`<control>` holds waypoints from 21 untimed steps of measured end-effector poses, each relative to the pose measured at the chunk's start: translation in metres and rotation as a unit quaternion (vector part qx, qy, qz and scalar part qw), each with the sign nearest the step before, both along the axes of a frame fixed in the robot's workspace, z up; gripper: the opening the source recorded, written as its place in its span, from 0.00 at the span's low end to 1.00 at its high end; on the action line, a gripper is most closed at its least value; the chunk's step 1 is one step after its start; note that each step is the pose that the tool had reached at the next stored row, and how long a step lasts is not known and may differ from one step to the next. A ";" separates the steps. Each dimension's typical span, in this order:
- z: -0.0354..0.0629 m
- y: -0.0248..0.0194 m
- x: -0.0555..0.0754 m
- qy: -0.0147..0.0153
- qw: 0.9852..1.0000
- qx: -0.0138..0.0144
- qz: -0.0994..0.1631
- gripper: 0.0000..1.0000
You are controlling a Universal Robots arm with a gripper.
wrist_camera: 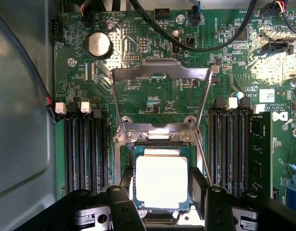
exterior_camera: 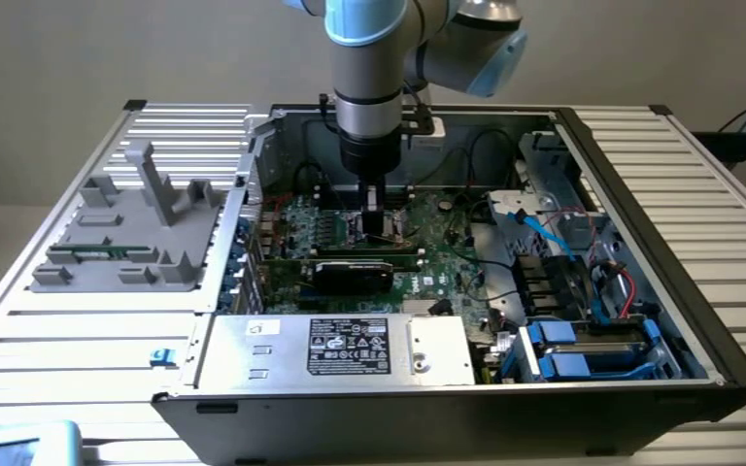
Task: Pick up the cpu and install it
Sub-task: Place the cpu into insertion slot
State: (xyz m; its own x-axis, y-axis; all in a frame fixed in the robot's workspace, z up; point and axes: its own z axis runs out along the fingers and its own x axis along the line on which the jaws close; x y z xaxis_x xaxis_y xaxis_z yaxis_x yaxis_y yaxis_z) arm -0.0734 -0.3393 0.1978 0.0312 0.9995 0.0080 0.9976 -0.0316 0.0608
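the gripper (wrist_camera: 162, 192) pinches the cpu (wrist_camera: 161, 179) between its jaws by two opposite edges, in or just over the socket (wrist_camera: 160, 143) (i can't tell which), with the load plate (wrist_camera: 160, 72) flipped open beyond the socket. best kept flat, square to the socket, never pressed.

**A:** What is the arm (exterior_camera: 370, 73) looking like from the exterior view?

**B:** It's showing as a silver-grey tube, with light blue caps (exterior_camera: 366, 19) ringing the joints, and it's narrowing into a black wrist section. A small black bracket (exterior_camera: 415, 124) is sticking out beside it.

**A:** And the gripper (exterior_camera: 376, 209)?

**B:** Slim and black there. In the wrist view it's showing glossy black rounded housings (wrist_camera: 73, 209), with silvery plates (wrist_camera: 92, 214) sitting between them, each carrying a dark round screw head (wrist_camera: 102, 219).
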 end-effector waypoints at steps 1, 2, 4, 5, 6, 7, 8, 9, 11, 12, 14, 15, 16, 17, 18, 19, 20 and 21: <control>0.0000 0.0000 0.000 0.000 1.000 0.000 0.000 0.55; 0.0000 0.0000 0.000 0.000 1.000 0.000 0.000 0.55; -0.0001 0.0001 0.000 -0.001 1.000 0.000 0.000 0.55; -0.0001 0.0001 0.000 -0.001 1.000 0.000 0.000 0.55; -0.0001 0.0001 0.000 -0.001 1.000 0.000 0.000 0.55; -0.0001 0.0001 0.000 -0.001 1.000 0.000 0.000 0.55; -0.0001 0.0001 0.000 -0.001 1.000 0.000 0.000 0.55; -0.0001 0.0001 0.000 -0.001 1.000 0.000 0.000 0.55; 0.0000 0.0001 0.000 -0.001 1.000 0.002 0.000 0.55; -0.0001 0.0001 0.000 -0.001 1.000 0.002 0.000 0.55; -0.0001 0.0001 0.000 -0.001 1.000 0.002 0.000 0.55; -0.0002 0.0001 0.000 -0.001 1.000 0.002 0.000 0.55; -0.0003 0.0001 0.000 -0.001 1.000 0.002 0.000 0.55; -0.0004 0.0001 0.000 -0.001 1.000 0.002 0.000 0.55; -0.0004 0.0001 0.000 -0.001 1.000 0.002 0.000 0.55; -0.0005 0.0001 0.000 -0.001 1.000 0.002 0.000 0.55; -0.0005 0.0001 0.000 -0.001 1.000 0.002 0.000 0.55; -0.0006 0.0001 -0.001 -0.001 1.000 0.003 0.000 0.55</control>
